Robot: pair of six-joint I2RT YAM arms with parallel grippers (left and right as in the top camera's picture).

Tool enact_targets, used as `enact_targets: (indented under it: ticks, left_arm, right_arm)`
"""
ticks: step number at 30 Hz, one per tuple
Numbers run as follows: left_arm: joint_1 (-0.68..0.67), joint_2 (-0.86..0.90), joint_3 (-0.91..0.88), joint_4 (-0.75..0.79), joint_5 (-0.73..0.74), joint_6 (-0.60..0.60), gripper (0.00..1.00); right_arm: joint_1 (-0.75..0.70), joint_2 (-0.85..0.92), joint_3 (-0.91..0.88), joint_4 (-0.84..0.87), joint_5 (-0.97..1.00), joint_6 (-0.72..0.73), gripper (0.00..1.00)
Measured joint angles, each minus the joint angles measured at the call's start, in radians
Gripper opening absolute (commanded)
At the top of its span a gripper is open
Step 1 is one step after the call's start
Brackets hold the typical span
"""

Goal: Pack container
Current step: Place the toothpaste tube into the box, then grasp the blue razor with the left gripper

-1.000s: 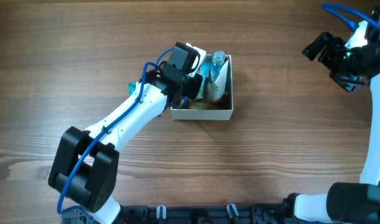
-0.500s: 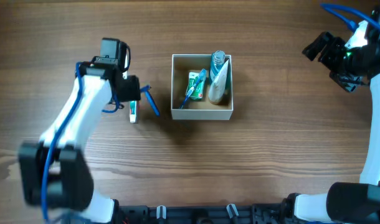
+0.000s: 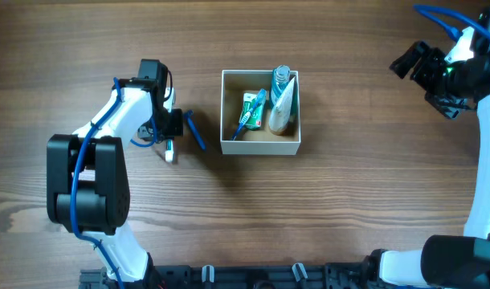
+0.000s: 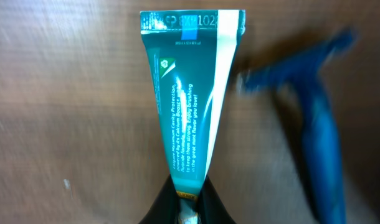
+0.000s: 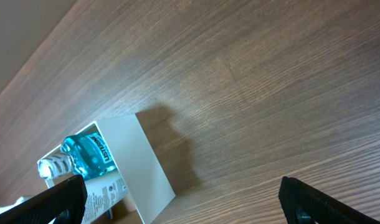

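Fingers of your left gripper (image 4: 187,202) clamp the toothpaste tube (image 4: 190,93) on the desk (image 3: 349,201), just left of the container (image 3: 259,146); your right gripper (image 5: 184,202) holds its fingers wide apart.

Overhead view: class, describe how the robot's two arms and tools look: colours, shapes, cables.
Both match. The left arm and right arm have smooth white tubular links between bulky black joint housings. A thin blue cable arcs off the right arm; another runs along the left. The left tool and right tool are black, two-fingered. No markings are legible.
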Motion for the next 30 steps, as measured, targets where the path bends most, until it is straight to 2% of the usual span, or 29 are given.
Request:
enact_targets:
  ticks: [3,6,10,12,15,16,18,19,23,26,28,30]
  left_arm:
    - [-0.003,-0.016,0.061,-0.174,0.002,-0.008,0.04]
    - [-0.036,-0.133,0.221,-0.252,0.046,-0.046,0.04]
    - [-0.219,-0.288,0.290,-0.125,0.105,-0.057,0.04]
    - [-0.323,-0.261,0.290,-0.024,0.106,-0.061,0.04]
    - [-0.401,-0.137,0.290,0.027,0.090,-0.121,0.04]
    - [-0.407,-0.104,0.290,0.028,0.083,-0.145,0.26]
    - [-0.409,-0.035,0.283,0.040,0.060,-0.209,0.59]
    - [-0.409,-0.031,0.282,0.048,0.056,-0.229,0.66]
    - [-0.404,-0.056,0.312,-0.059,0.045,-0.251,0.69]
    - [-0.365,-0.163,0.347,-0.153,-0.008,-0.255,0.70]
    - [-0.306,-0.229,0.361,-0.216,-0.073,-0.268,0.72]
    - [-0.243,-0.222,0.348,-0.222,-0.103,-0.342,0.73]
  right_arm:
    - [0.000,0.000,0.000,0.000,0.000,0.000,1.00]
    - [0.000,0.000,0.000,0.000,0.000,0.000,1.00]
    - [0.000,0.000,0.000,0.000,0.000,0.000,1.00]
    - [0.000,0.000,0.000,-0.001,0.000,0.000,1.00]
    - [0.000,0.000,0.000,0.000,0.000,0.000,1.00]
    - [0.000,0.000,0.000,0.000,0.000,0.000,1.00]
    - [0.000,0.000,0.000,0.000,0.000,0.000,1.00]
    - [0.000,0.000,0.000,0.000,0.000,0.000,1.00]
    - [0.000,0.000,0.000,0.000,0.000,0.000,1.00]
    - [0.000,0.000,0.000,0.000,0.000,0.000,1.00]
    - [0.000,0.000,0.000,0.000,0.000,0.000,1.00]
    - [0.000,0.000,0.000,0.000,0.000,0.000,1.00]
